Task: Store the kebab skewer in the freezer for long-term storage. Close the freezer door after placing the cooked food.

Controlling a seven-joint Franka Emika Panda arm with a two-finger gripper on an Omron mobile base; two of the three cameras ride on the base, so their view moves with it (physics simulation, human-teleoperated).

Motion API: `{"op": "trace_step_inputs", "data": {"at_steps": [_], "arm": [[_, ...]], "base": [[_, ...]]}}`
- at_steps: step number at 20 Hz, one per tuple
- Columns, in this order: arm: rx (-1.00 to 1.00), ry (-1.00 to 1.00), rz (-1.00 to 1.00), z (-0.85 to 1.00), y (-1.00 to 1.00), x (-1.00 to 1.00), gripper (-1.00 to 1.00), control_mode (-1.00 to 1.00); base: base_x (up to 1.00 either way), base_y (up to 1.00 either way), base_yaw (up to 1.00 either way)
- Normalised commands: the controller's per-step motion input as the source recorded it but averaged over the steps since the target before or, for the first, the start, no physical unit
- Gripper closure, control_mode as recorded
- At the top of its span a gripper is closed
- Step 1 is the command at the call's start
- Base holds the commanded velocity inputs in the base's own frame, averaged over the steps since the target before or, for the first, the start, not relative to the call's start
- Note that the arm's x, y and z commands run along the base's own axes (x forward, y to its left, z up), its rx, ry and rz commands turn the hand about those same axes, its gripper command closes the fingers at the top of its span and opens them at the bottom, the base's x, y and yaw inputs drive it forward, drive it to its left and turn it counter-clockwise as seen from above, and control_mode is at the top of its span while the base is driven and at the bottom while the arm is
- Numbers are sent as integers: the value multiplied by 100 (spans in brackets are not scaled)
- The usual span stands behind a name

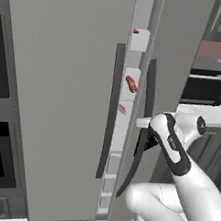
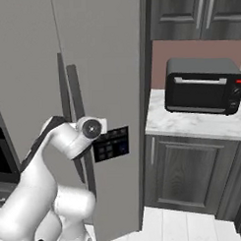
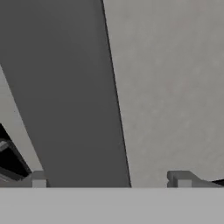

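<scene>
A: The freezer (image 1: 123, 135) shows as a narrow slit between the doors; its shelves are mostly hidden.

B: The kebab skewer (image 1: 131, 83) is a small reddish blur. The hand (image 3: 111, 178) has only its fingertips (image 3: 38, 179) showing, cut off below.

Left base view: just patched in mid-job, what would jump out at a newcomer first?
The narrow gap between the two tall grey fridge doors, with the freezer door on the right not fully shut. Through it, a reddish-brown kebab skewer lies on a white shelf at mid-height. In front, the white arm reaches toward the door's long dark handle, its tool open and close against the handle in the hand view.
</scene>
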Motion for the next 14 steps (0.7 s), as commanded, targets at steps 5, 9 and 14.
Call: {"op": "trace_step_inputs", "data": {"at_steps": [5, 9, 14], "arm": [[-9, 1, -28, 0, 72, 66, -100, -100], [-10, 22, -15, 22, 20, 54, -100, -100], [-3, 32, -2, 49, -15, 29, -100, -100]], "base": [[0, 0, 0], [0, 0, 0], [0, 0, 0]]}}
